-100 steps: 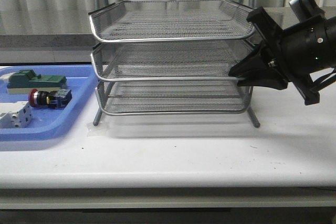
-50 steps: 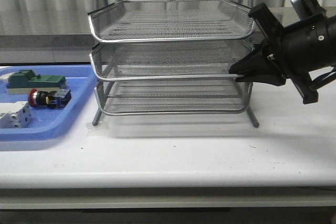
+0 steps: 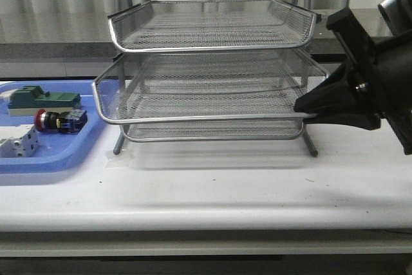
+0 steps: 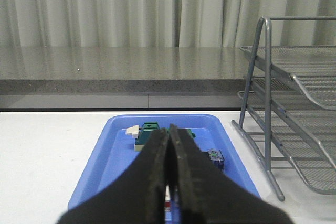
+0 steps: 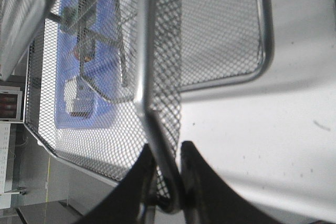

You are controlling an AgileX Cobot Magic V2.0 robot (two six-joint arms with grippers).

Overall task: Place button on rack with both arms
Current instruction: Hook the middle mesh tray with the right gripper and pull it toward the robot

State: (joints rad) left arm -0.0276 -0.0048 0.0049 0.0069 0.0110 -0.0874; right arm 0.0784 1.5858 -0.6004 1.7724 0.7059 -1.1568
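The right end effector (image 3: 308, 113) is reaching in from the right, its fingers (image 5: 195, 182) pinching closed on the rack's (image 3: 212, 62) middle-tray corner. The left end effector (image 4: 169, 145) is hovering with fingers pressed together.

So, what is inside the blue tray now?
The tray holds the button, a green block behind it and a white block in front. The left end effector hides part of them in the left wrist view.

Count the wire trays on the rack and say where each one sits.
3 on the rack: top tray level; middle tray slid forward, its right corner held by the right gripper; bottom tray mostly hidden beneath.
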